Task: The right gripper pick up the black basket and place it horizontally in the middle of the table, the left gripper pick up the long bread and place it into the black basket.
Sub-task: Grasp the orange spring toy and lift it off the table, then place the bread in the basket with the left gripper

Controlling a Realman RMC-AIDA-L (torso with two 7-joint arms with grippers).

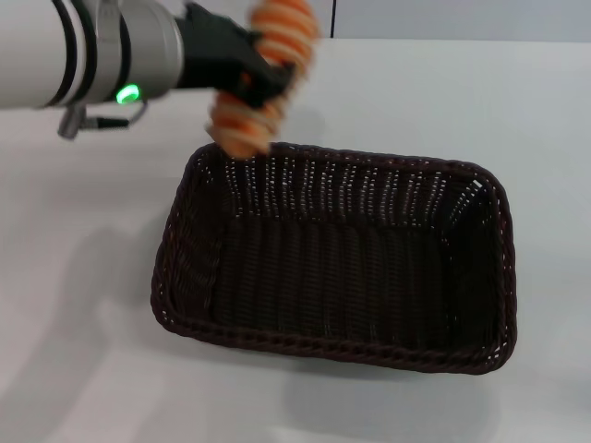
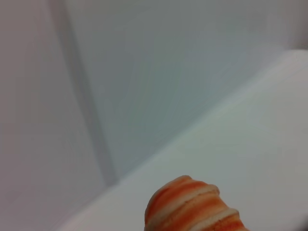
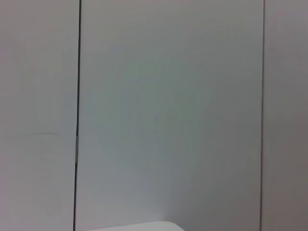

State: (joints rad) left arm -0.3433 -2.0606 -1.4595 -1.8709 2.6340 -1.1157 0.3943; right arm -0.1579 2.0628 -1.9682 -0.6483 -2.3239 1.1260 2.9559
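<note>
The black basket lies lengthwise across the middle of the white table, open side up and empty. My left gripper is shut on the long bread, an orange-brown loaf with pale ridges. It holds the loaf in the air just beyond the basket's far left corner, the lower end close above the rim. One end of the bread also shows in the left wrist view. My right gripper is out of view; its wrist view shows only a wall.
The table's far edge runs behind the basket, with a grey wall beyond. Bare tabletop lies on all sides of the basket.
</note>
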